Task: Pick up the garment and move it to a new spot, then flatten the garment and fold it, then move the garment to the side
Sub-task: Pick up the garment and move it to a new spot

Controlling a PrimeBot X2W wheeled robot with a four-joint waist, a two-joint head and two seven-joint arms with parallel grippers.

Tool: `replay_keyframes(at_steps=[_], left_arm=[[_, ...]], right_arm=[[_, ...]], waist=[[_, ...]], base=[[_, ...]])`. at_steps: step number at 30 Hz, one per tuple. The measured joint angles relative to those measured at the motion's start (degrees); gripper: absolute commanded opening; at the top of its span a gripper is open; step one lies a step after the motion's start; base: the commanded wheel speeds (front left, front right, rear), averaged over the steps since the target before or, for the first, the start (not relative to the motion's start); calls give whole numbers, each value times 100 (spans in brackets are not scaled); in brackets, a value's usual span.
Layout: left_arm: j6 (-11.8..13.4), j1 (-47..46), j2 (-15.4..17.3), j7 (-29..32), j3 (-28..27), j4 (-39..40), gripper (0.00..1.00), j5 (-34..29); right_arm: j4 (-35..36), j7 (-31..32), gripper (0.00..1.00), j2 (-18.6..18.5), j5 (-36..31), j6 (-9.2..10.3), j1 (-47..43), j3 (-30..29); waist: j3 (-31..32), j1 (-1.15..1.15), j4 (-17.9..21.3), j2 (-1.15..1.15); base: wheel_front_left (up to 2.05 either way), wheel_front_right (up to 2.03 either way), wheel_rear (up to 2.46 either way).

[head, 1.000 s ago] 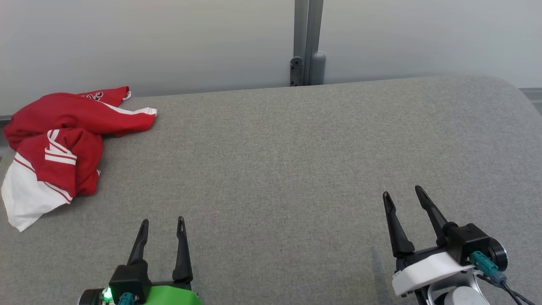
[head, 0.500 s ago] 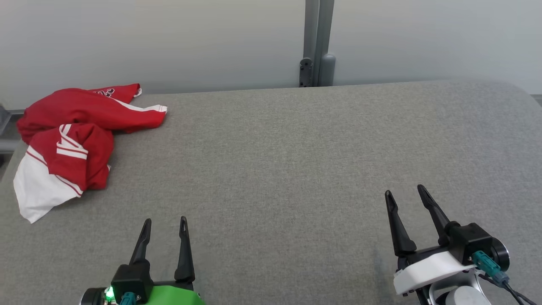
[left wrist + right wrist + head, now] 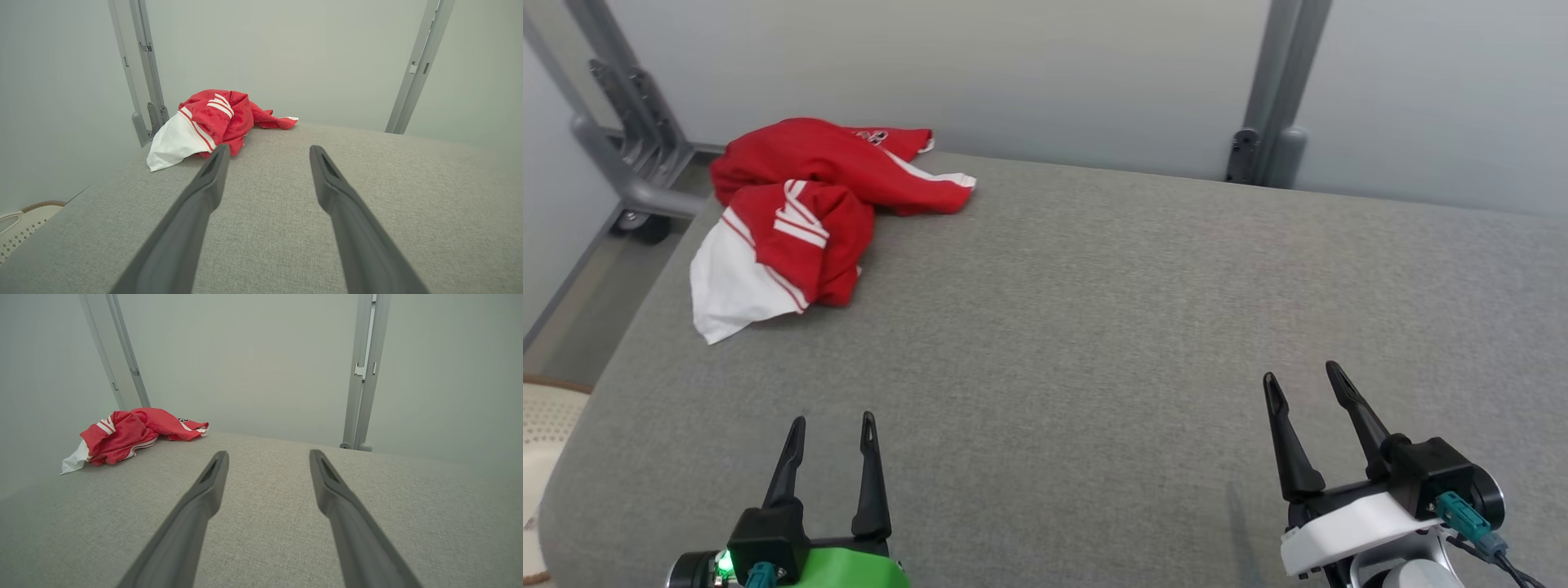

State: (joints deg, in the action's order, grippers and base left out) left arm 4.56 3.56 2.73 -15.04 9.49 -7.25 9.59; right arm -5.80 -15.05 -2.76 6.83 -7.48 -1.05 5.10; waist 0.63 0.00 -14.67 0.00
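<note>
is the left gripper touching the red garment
Apart. The head view shows a wide stretch of bare grey table between the open left gripper and the crumpled garment near the far left corner.

Red garment (image 3: 220,118), perhaps jersey, crumpled far-left; left pincer (image 3: 268,148) spread wide.

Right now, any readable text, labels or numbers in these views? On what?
None can be read.
The red and white garment carries a small dark print near its far edge: folded over and too blurred to read.
Its white stripes look like trim, not letters.
</note>
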Motion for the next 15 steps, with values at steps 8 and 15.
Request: replay_keyframes(at_steps=[8,15], left_arm=[[-5,21,1,-1,-58,29,100,-14],[132,164,5,-9,-245,267,100,45]], right_arm=[[19,0,100,1,10,0,-16,67],[-42,0,100,4,-5,-1,190,374]], waist=[[18,0,-859,0],[-44,0,-1398,0]], base=[[0,0,0],[0,0,0]])
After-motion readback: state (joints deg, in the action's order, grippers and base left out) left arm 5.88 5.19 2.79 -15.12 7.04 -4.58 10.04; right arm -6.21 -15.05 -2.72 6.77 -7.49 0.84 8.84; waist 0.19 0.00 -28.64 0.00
